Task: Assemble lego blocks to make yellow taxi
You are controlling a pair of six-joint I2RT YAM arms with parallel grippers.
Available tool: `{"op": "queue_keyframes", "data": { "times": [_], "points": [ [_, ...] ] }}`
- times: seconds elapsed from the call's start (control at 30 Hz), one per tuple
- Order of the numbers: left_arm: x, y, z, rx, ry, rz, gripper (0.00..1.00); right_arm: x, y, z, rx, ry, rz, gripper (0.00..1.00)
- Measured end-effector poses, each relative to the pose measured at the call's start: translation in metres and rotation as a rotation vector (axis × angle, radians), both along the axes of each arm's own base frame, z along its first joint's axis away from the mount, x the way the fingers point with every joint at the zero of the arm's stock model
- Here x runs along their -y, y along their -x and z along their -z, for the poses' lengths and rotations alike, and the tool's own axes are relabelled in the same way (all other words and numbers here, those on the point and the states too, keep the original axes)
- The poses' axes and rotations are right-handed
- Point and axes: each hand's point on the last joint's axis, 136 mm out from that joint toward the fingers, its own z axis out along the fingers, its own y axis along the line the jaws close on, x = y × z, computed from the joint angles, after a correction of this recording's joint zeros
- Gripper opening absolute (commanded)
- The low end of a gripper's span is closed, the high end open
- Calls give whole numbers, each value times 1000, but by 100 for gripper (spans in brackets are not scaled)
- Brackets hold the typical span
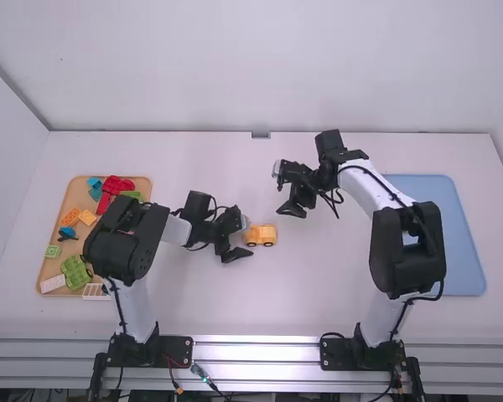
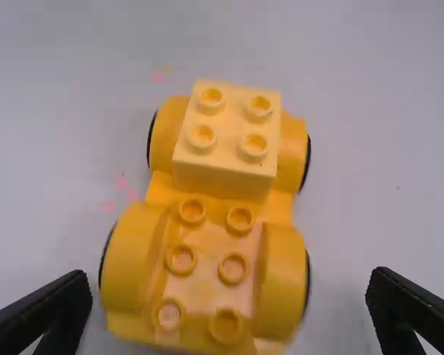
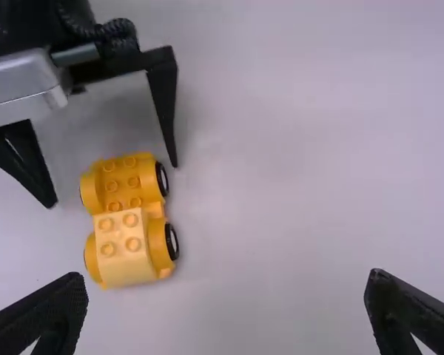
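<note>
My left gripper point(image 1: 245, 239) stands open at the left end of the yellow car point(image 1: 261, 235), near the table's middle. In the left wrist view the car point(image 2: 213, 281) lies between and beyond the open fingers of the left gripper point(image 2: 228, 307); a light yellow 2x2 block point(image 2: 226, 159) sits on its far end, and bare studs show on the nearer part. Up and right of the car, my right gripper point(image 1: 285, 193) is open and holds nothing. The right wrist view has the right gripper point(image 3: 226, 310) with its fingers wide apart, the car point(image 3: 129, 174) off to one side.
At the left, a brown tray point(image 1: 82, 191) holds several red, green, blue, orange, pink and white pieces, partly behind the left arm. A blue tray point(image 1: 465, 251) lies at the right, partly covered by the right arm. Plain white table surrounds the car.
</note>
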Motion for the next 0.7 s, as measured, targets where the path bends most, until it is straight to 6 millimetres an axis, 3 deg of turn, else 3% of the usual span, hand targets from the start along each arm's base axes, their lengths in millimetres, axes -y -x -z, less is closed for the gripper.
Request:
{"op": "queue_keyframes", "data": {
  "times": [0.17, 0.33, 0.47, 0.53, 0.6, 0.67, 0.7],
  "points": [
    [-22, 10, -16, -14, -149, -57, 99, 0, -2, 0, 10, 0, 2, 99],
    [-62, -10, -74, 108, -270, -263, 99, -1, -5, -1, 23, -3, 2, 99],
    [-129, -41, -121, 147, -268, -650, 99, -1, -6, -2, 26, -5, 4, 99],
    [-190, -52, -145, 126, -223, -966, 99, -1, -6, -2, 30, -5, 2, 99],
    [-224, -55, -155, 106, -179, -1140, 99, -1, -7, -2, 30, -6, 4, 99],
    [-284, -47, -161, 24, -108, -1424, 99, -3, -7, -2, 38, -8, 1, 99],
    [-289, -45, -161, 9, -101, -1450, 99, -3, -8, -3, 40, -8, -1, 99]
  ]
}}
